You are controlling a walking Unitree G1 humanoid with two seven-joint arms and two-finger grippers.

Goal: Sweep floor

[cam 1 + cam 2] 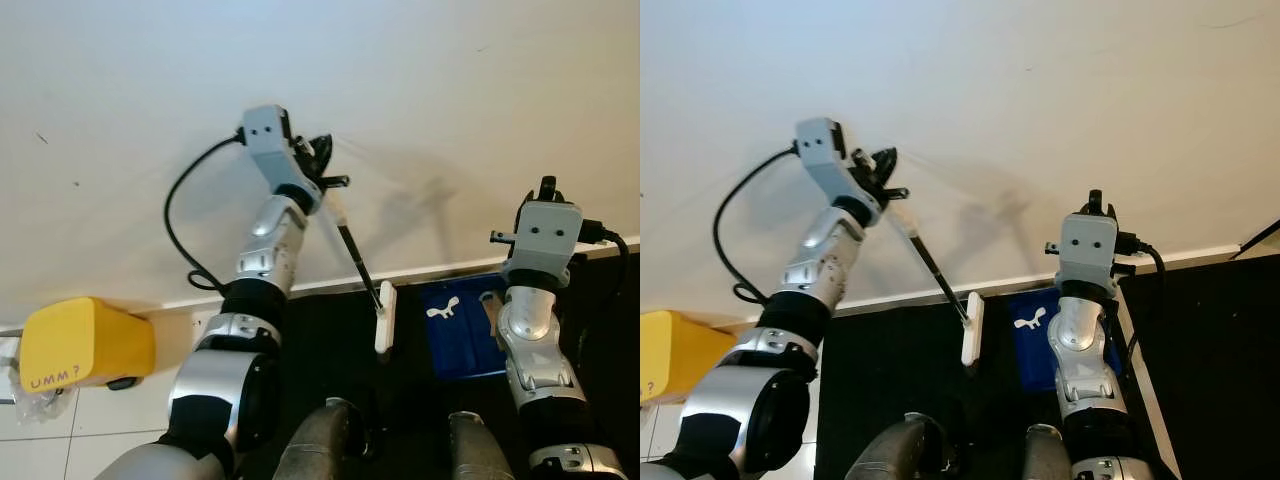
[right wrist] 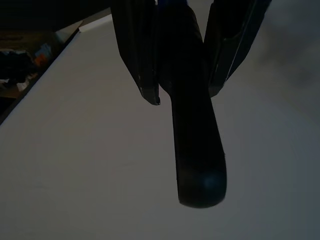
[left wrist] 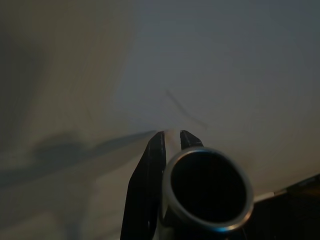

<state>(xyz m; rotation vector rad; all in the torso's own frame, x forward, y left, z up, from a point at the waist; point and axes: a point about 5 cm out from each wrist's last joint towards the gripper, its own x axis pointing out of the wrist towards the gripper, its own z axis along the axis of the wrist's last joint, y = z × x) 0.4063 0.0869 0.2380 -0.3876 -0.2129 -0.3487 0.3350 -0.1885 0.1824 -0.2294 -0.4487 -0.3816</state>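
My left gripper [image 1: 322,168] is raised in front of the white wall and is shut on the handle of a small brush [image 1: 357,258]. The handle is a black rod that slants down to a white brush head [image 1: 386,318] over the dark floor. The handle's round open end [image 3: 207,187] shows large between the fingers in the left wrist view. My right gripper [image 1: 546,192] points straight ahead and is shut on the dark handle [image 2: 196,150] of a blue dustpan [image 1: 458,328]. The dustpan hangs beside that forearm and carries a white logo.
A white wall [image 1: 420,90] stands close ahead, with a white baseboard [image 1: 440,270] where it meets the black floor [image 1: 1210,330]. A yellow box [image 1: 86,345] marked "UMM?" stands on pale tiles [image 1: 40,435] at the lower left. My own legs [image 1: 330,445] show at the bottom.
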